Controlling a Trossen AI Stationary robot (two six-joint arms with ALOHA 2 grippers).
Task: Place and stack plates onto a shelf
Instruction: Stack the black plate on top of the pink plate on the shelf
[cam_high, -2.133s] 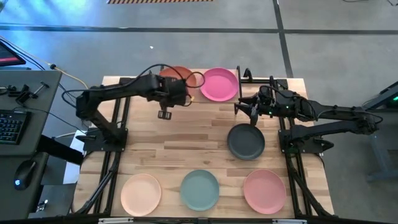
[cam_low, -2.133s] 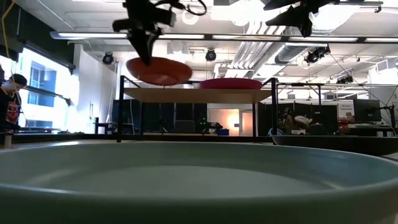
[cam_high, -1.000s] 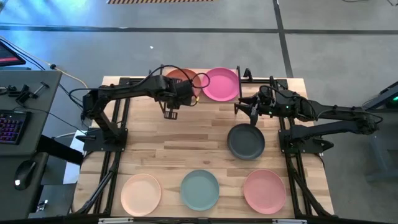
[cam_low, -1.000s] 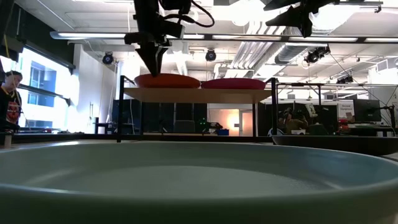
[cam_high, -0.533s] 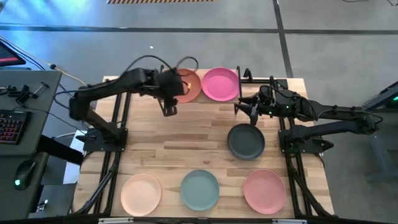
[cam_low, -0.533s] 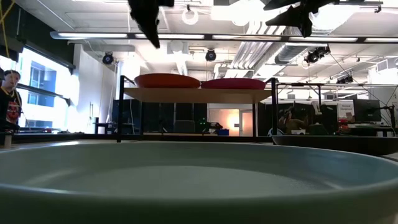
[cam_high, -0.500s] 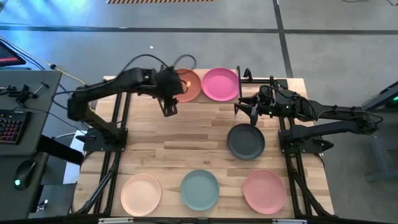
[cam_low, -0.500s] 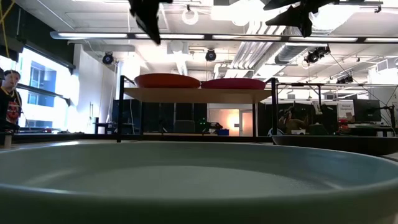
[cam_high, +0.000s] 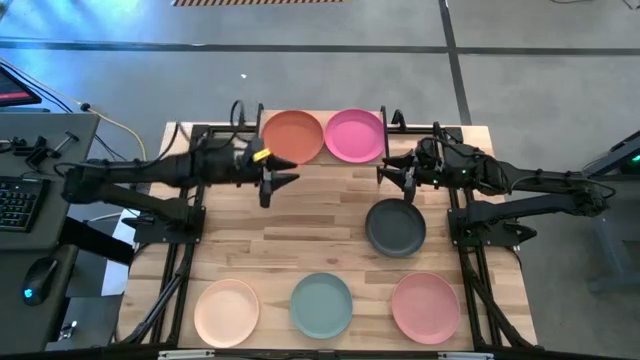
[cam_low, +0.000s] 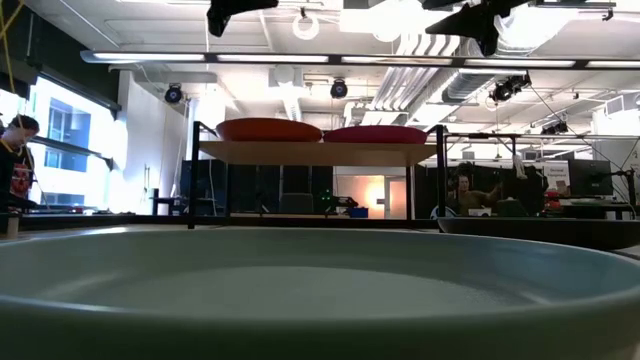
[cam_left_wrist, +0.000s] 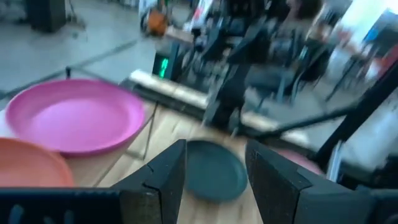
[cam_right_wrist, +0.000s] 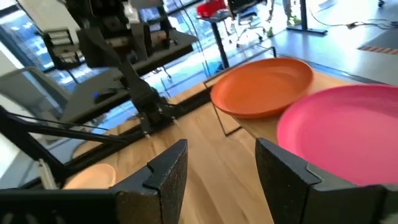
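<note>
The orange plate and the pink plate lie side by side, bottoms down, on the shelf at the table's far edge. My left gripper hovers open just near of the orange plate, touching nothing. My right gripper hangs open between the pink plate and the dark grey plate, which lies flat on the table. The left wrist view shows the dark grey plate beyond the open fingers.
A cream plate, a teal plate and a salmon plate lie in a row along the table's near edge. Bare wood lies in the table's middle. A person stands far off in the room at the left.
My left gripper has opened and let go of the orange plate's near rim, risen, and drawn back toward the table's left and near side, turning level. The orange plate has come down flat on the shelf beside the pink one.
</note>
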